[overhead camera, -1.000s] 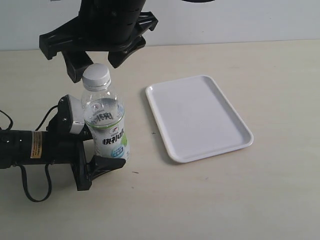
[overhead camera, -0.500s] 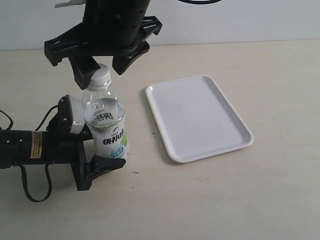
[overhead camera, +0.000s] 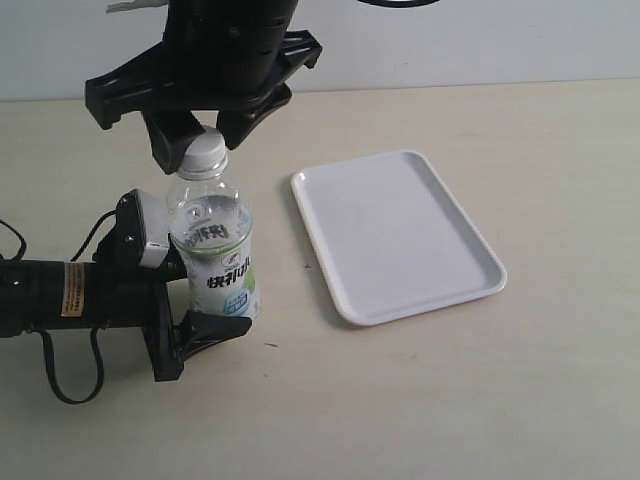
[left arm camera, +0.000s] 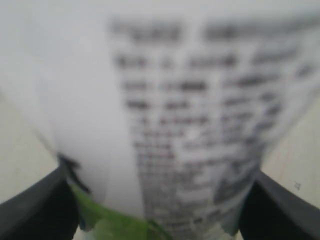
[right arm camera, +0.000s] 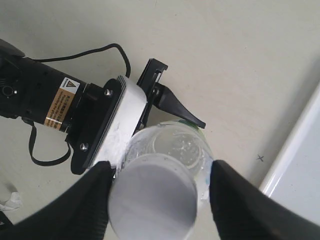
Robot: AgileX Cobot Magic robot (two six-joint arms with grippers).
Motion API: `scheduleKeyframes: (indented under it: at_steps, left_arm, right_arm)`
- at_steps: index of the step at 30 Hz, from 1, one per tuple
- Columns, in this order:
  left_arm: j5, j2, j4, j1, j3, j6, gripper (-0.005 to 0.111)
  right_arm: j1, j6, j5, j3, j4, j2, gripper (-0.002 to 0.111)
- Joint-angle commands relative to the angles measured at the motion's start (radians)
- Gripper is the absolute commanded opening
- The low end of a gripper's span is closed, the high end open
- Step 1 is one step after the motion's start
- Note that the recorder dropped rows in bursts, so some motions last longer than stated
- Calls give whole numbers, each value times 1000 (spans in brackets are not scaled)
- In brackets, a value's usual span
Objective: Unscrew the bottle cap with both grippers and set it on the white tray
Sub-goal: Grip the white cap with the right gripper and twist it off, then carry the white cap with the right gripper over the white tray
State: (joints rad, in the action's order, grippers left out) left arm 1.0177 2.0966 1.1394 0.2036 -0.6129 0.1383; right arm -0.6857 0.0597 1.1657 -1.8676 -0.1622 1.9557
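Exterior elevated, oblique; wrist views close; bottle (overhead camera: 210, 250) shared.

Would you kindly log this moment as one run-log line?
left gripper: shut on bottle | right gripper: open around bottle cap | bottle cap: on bottle | white tray: bare

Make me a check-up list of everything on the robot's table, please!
Surface: pale table, a few tiny dark specks.
Job's things: bottle upright, bottle cap on; white tray beside it, nothing in it.
Clutter: one small pale scrap, cannot tell what.
Grippers: left gripper shut on the bottle at its label; right gripper open, jaws either side of the bottle cap, a gap on one side.
Cables: black cable loops onto the table near the left gripper.
Surroundings: plain wall behind.
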Motion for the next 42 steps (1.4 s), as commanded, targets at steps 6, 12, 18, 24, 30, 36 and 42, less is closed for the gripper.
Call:
scheduleKeyframes:
  at_steps: [6,12,18,24,30,36,42]
  left_arm:
    - [9,-7,1,4,-3,5,0]
    - [9,-7,1,4,-3,5,0]
    - [9,-7,1,4,-3,5,0]
    - [9,-7,1,4,-3,5,0]
    - [9,-7,1,4,-3,5,0]
    - [9,-7,1,4,-3,0,0]
    - [15,-7,-3,4,-3,1,0]
  right_arm:
    - [-1,-86,-11,-4,9,-14,12]
    - [-1,-389,5,-4,9,-14,0]
    - [-1,-767,35,-4,4,-14,0]
    - [-1,-1087,55,-4,5,-14,0]
    - [-1,-1152,55,-4,5,-14,0]
    - [-1,-1143,40,-4,-22,-58,0]
    - [13,-939,-40,-4,-11,-191,0]
